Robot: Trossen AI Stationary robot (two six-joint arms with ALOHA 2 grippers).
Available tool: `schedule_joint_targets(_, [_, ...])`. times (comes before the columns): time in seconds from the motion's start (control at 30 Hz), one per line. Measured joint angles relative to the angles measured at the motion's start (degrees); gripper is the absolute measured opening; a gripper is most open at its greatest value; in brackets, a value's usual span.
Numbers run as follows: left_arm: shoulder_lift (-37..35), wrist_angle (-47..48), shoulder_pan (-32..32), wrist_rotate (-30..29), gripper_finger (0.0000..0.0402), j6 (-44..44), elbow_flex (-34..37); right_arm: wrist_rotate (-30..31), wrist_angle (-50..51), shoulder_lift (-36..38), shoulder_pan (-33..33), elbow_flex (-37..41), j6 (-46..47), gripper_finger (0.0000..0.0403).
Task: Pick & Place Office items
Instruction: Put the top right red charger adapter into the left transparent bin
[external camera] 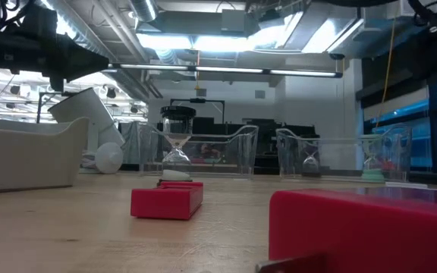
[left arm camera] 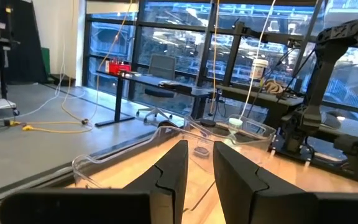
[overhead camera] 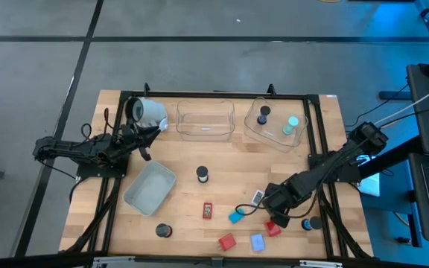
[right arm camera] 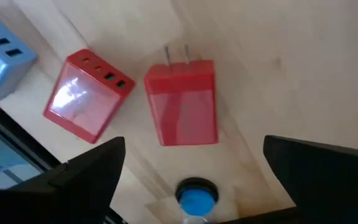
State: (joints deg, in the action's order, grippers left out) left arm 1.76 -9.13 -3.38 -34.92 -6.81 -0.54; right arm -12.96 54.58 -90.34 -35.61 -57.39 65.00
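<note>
Under spread right tool (right arm camera: 194,171), boxy red charger (right arm camera: 182,102)

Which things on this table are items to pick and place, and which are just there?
Job: red charger, second red charger, blue charger, black hourglasses, teal hourglass.
Lying about: white cylinder, grey-blue tray, clear trays.

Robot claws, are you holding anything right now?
No. The right gripper hangs open above a red charger block, not touching it. The left gripper points at the clear tray with nothing between its nearly closed fingers.
</note>
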Motion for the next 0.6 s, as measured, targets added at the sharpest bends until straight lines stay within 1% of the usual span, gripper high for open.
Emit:
schedule_joint_targets(0.07, [0.0,0.0,0.0,0.0,0.0073,0.1,0.0,1.2,0.1,-0.7,-0.6,0.0,1.1,0.0379])
schedule_joint_targets(0.2, [0.0,0.1,0.0,0.0,0.0073,0.1,0.0,1.3,-0.3,-2.4,-1.6,0.0,3.5,0.0378])
schedule_joint_targets(0.6, [0.0,2.2,0.0,0.4,0.0073,0.1,0.0,1.9,-3.9,-3.7,-2.6,0.0,3.3,0.038])
